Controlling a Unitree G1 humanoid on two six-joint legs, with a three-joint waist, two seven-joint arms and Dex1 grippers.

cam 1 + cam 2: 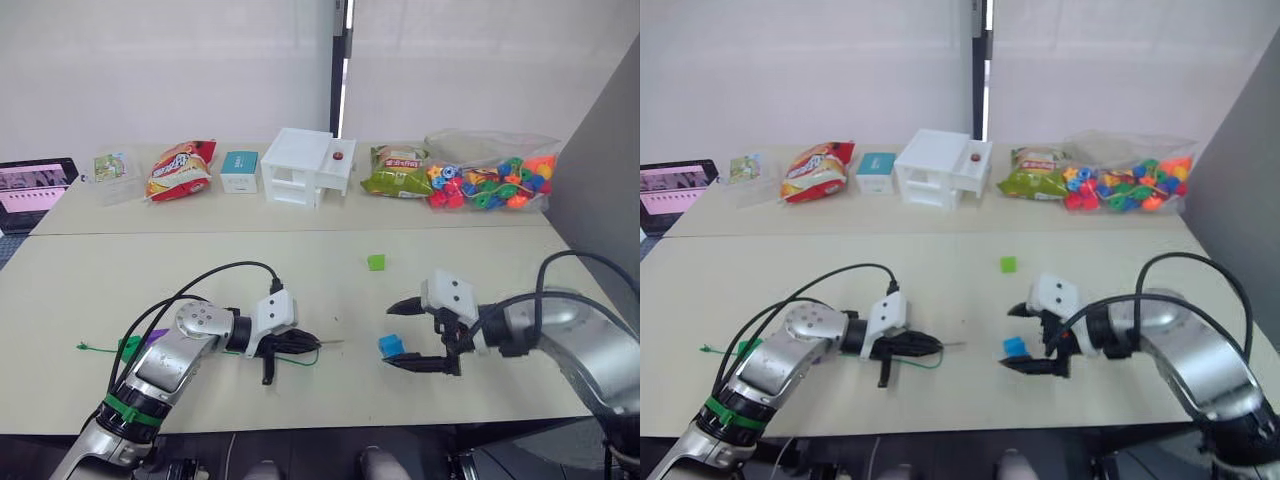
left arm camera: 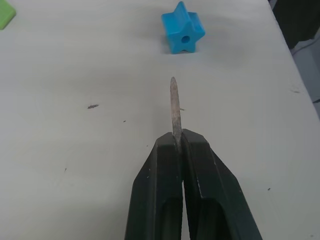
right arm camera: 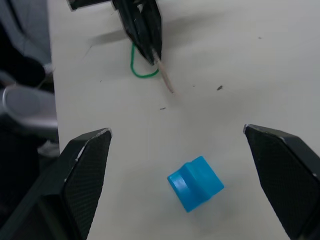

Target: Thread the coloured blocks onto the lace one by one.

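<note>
One clear bag [image 1: 497, 160] at the table's back holds coloured blocks [image 1: 487, 187].

A blue star-shaped block [image 2: 183, 34] with a centre hole is lying on the table, the lace's pale tip [image 2: 174, 107] pointing toward it, the green lace [image 1: 105, 349] trailing behind, a green block [image 1: 376, 262] sitting farther back.

Two pale tables [image 1: 300, 260] before white walls [image 1: 160, 70], perhaps blinds.
</note>
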